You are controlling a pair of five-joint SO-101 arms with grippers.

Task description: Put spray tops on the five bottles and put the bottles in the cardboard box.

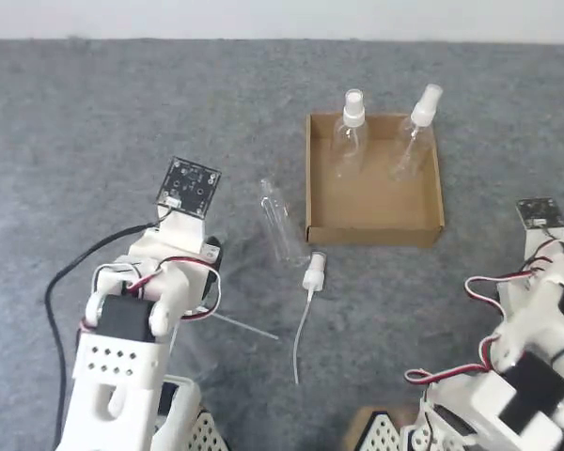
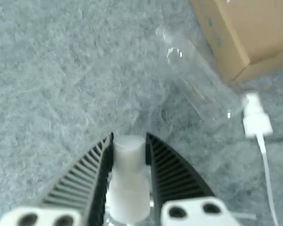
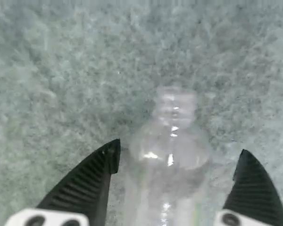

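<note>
My left gripper (image 2: 129, 139) is shut on a white spray top (image 2: 127, 165); its thin tube (image 1: 246, 329) sticks out from under the left arm (image 1: 132, 319) in the high view. Between the wide-apart fingers of my open right gripper (image 3: 179, 149) lies a clear bottle (image 3: 172, 141) with a bare neck. Another uncapped clear bottle (image 1: 282, 221) (image 2: 198, 89) lies just left of the cardboard box (image 1: 374, 230) (image 2: 231, 37). A loose spray top (image 1: 313, 272) (image 2: 254, 120) with a long tube lies at that bottle's near end. Two capped bottles (image 1: 350, 136) (image 1: 415, 136) rest in the box.
Grey carpet covers the table. The right arm (image 1: 536, 366) sits at the lower right, well clear of the box. The loose top's tube (image 1: 301, 343) trails toward the front between the two arms.
</note>
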